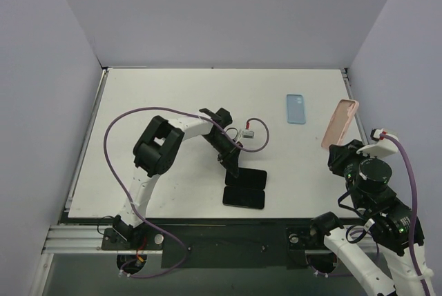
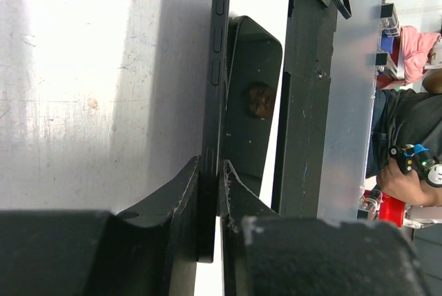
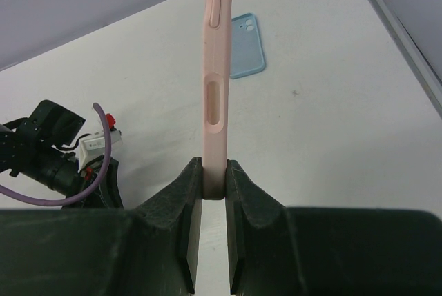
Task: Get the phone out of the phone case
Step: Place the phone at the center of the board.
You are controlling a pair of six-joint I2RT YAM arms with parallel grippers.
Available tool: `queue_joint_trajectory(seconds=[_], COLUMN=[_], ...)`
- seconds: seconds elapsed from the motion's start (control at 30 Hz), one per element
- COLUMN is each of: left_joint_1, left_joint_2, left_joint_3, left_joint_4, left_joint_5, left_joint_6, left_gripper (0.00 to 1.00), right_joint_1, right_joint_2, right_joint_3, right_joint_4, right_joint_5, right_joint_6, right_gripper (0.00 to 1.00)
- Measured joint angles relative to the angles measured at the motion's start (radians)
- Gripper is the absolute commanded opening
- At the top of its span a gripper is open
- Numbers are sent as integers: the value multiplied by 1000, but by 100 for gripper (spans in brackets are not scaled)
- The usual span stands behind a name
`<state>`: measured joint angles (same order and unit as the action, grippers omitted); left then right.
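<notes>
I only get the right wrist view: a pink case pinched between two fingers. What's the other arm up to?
Observer: The left fingers are shut on a black phone, gripping it edge-on.
Operator: Is anything lying near it?
Observer: Yes, a second phone lies flat on the table right beside it, well apart from your pink case.
</notes>
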<state>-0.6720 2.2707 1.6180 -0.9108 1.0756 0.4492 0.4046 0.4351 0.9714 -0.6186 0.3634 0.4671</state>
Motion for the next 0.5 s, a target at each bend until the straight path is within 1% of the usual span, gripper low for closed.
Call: queue_joint_trajectory(seconds=[0.1,0.17,0.23,0.37,0.4,0.43,0.5], left_joint_1=[0,0,0,0,1,3,6], left_joint_2=[0,0,0,0,0,-1,-10], left_joint_3=[-8,-11,-11,-11,-11,-11,-12], left_joint_4=[17,30,40,56,61,62,65], left_joint_5=[-19,-26,-40,-90,-105,-109,-119], left_joint_6=[-14,-26,-34,-55,-63,-72,-85], left_gripper=[24,27,31,45,46,50,52], right_joint_1=[0,0,0,0,0,0,0], right_joint_2=[0,-3,-6,-14,-14,-14,-14], right_joint_3=[-1,-3,-6,-7,-7,-7,-9], right_joint_4=[0,-2,-7,-18,-22,-23,-26], right_joint_5=[-5,-6,-6,-6,-6,-6,-6], right_joint_6=[4,5,6,8,8,8,11], right_gripper=[0,0,0,0,0,0,0])
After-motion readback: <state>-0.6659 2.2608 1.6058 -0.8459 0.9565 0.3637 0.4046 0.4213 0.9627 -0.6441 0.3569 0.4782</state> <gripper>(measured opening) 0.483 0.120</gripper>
